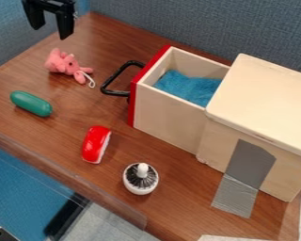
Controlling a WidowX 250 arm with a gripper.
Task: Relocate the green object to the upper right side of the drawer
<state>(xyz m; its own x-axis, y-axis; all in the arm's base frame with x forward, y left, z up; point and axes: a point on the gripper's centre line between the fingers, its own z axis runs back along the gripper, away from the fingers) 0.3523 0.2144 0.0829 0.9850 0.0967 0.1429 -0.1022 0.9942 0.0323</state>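
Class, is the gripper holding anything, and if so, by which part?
Nothing is held: the gripper is open, and the green object lies on the table.

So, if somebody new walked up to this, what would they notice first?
Probably the pale wooden box at the right, its red-fronted drawer pulled out to the left with blue cloth inside. Next might come the glossy red object below and left of the drawer, and the green object at the left, below the pink plush. The black end effector hangs open at the upper left.
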